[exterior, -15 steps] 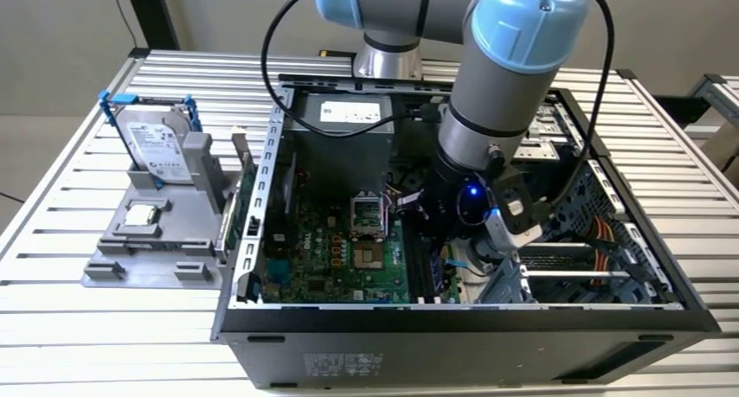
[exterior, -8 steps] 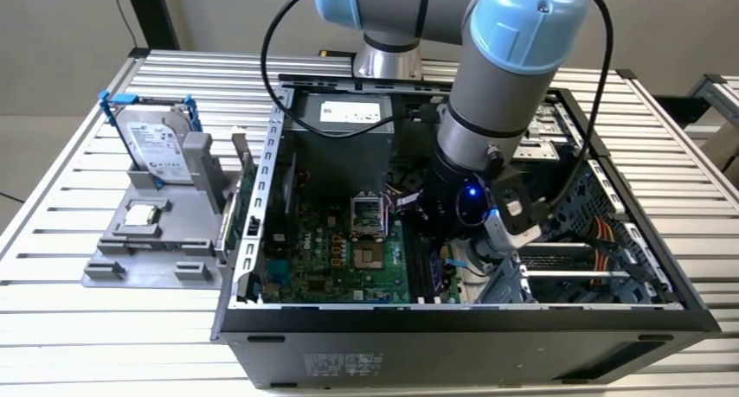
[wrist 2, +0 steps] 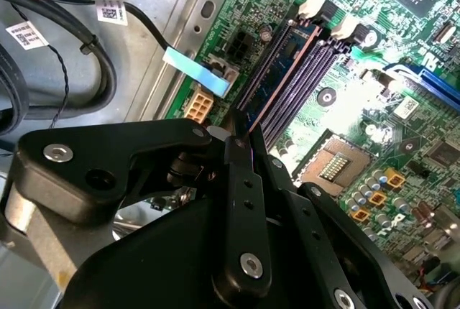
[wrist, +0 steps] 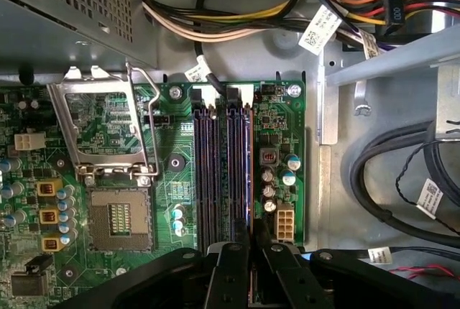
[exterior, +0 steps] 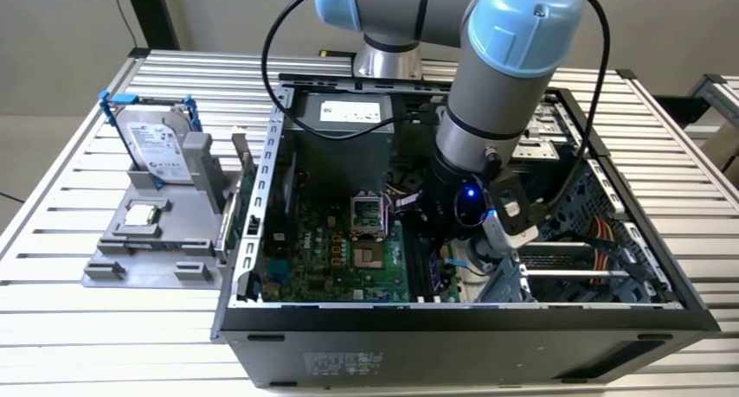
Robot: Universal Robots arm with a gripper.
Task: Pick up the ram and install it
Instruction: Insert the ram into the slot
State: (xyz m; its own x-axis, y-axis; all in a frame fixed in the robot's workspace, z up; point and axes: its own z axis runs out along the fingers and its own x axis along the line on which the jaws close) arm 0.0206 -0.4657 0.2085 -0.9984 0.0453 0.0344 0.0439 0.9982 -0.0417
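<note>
The ram (wrist: 249, 172) is a thin dark blue board seen edge-on, standing along the outermost of the long dark memory slots (wrist: 215, 172) on the green motherboard (wrist: 284, 129). In the second wrist view the ram (wrist 2: 284, 75) shows a blue face with a copper-coloured edge, running between the slot's white end clips. My gripper (wrist: 251, 241) is at about the ram's middle, its black fingers (wrist: 233, 266) pinched together on the board. In the second wrist view the gripper (wrist 2: 241, 133) meets that same part. In the exterior view the arm's wrist (exterior: 473, 198) reaches down into the open computer case (exterior: 462, 315).
The open processor socket (wrist: 118, 215) with its raised metal frame lies beside the slots. Thick black cables (wrist: 388, 172) and a wire bundle (wrist: 237, 25) run close by inside the case. Outside, a grey fixture (exterior: 151, 259) holds a hard drive (exterior: 156, 146) and a small silver chip (exterior: 141, 214).
</note>
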